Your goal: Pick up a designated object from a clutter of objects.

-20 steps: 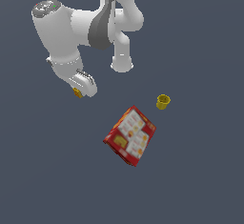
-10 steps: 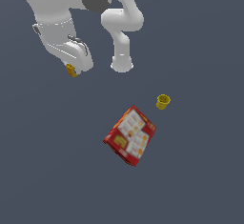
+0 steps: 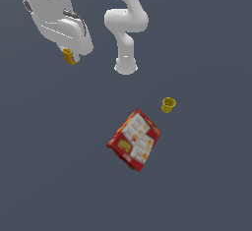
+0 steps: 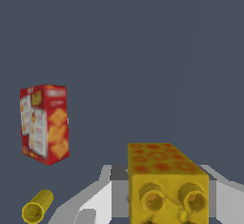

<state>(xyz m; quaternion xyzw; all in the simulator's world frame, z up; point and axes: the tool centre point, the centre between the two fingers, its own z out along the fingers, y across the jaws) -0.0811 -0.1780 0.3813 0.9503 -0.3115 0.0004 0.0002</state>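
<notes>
The tiny yellow-gold block (image 3: 69, 56) hangs high at the exterior view's left, held under the white hand of my gripper (image 3: 71, 58). In the wrist view the same block (image 4: 164, 180) fills the foreground between the grey-white fingers (image 4: 97, 201), yellow with orange spots and two round holes in its face. The big red box (image 3: 134, 140) with white and yellow panels lies on the grey floor in the exterior view, far from the gripper. A small yellow cup (image 3: 168, 105) rests beside it. Both also show in the wrist view: box (image 4: 45, 123), cup (image 4: 37, 207).
The arm's white base column (image 3: 126, 63) stands on the floor behind the box and cup. The floor (image 3: 206, 186) is flat dark grey with no edges or walls in view.
The gripper has risen with the yellow block, from near floor level to high at the exterior view's left. The red box and yellow cup have stayed where they were.
</notes>
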